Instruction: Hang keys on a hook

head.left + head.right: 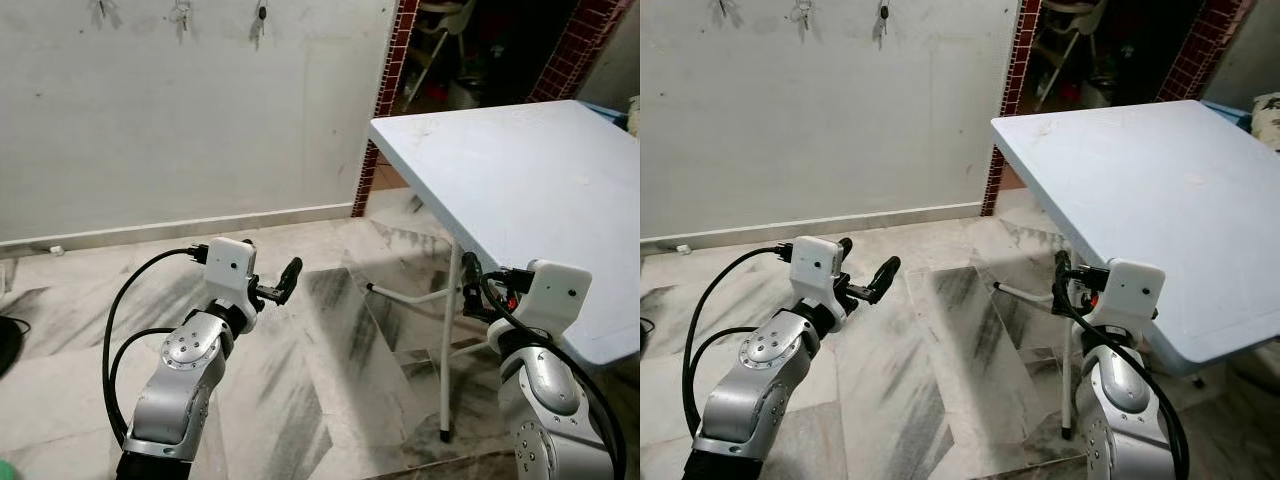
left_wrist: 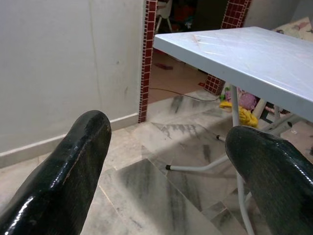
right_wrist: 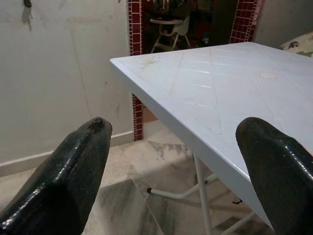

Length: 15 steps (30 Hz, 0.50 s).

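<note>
High on the white wall hang three small hooks [image 1: 182,12], each with a small item dangling from it; the right one [image 1: 260,14] is dark. They are too small to tell whether they are keys. My left gripper [image 1: 272,276] is held high over the marble floor and points toward the wall, open, with nothing between its fingers [image 2: 73,161]. My right gripper [image 1: 470,285] is raised beside the table's near edge, also open and empty, its fingers [image 3: 73,166] spread wide.
A pale blue folding table [image 1: 520,180] on thin white legs [image 1: 447,340] stands at the right. Beyond it is a doorway with red-tiled pillars [image 1: 390,90] and a high chair [image 1: 440,30] inside. Open marble floor [image 1: 300,400] lies between me and the wall.
</note>
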Motion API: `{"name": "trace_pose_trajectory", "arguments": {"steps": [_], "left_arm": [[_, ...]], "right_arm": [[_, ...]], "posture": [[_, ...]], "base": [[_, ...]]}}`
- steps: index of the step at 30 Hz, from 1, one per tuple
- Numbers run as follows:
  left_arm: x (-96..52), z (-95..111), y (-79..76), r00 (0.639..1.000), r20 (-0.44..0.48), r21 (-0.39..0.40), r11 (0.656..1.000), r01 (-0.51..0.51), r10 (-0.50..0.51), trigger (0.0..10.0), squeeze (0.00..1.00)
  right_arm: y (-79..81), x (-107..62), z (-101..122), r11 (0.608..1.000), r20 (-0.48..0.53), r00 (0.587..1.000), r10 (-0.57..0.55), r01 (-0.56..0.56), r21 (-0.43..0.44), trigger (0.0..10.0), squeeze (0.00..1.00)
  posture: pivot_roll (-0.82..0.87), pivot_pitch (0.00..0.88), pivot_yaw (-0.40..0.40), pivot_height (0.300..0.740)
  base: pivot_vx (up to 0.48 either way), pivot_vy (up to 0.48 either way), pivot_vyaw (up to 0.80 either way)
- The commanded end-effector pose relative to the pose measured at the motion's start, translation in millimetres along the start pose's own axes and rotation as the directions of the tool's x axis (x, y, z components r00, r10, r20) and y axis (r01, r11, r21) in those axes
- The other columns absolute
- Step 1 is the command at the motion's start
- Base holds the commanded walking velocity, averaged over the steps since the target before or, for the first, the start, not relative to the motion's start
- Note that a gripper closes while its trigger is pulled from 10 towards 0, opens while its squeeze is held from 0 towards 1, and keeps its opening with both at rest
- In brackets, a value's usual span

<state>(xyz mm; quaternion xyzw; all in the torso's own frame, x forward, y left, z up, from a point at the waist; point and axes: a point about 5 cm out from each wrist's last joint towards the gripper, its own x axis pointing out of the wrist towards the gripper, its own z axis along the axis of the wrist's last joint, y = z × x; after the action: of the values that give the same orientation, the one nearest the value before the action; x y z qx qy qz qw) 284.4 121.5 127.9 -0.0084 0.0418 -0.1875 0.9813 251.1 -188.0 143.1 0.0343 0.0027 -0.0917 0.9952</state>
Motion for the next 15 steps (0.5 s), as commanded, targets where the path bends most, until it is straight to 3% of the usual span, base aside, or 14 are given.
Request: {"name": "trace_pose_trajectory", "arguments": {"steps": [1, 15], "left_arm": [[1.2, 6.1, -3.9, 1.0, 0.023, 0.01, 1.0, 0.016, -0.016, 10.0, 0.0], [3.2, 6.5, -6.0, 0.999, 0.02, 0.013, 1.0, 0.028, -0.028, 10.0, 0.0]], "right_arm": [[-4.4, 1.1, 1.1, 1.0, -0.005, 1.0, -0.009, 0.009, -0.013, 10.0, 0.0], [-3.2, 1.2, -1.0, 1.0, -0.013, 1.0, -0.011, 0.011, -0.011, 10.0, 0.0]], "posture": [[0.01, 0.0, -0.073, 0.74], [0.01, 0.0, -0.069, 0.74]], "base": [[0.0, 0.0, -0.78], [0.0, 0.0, -0.78]]}}
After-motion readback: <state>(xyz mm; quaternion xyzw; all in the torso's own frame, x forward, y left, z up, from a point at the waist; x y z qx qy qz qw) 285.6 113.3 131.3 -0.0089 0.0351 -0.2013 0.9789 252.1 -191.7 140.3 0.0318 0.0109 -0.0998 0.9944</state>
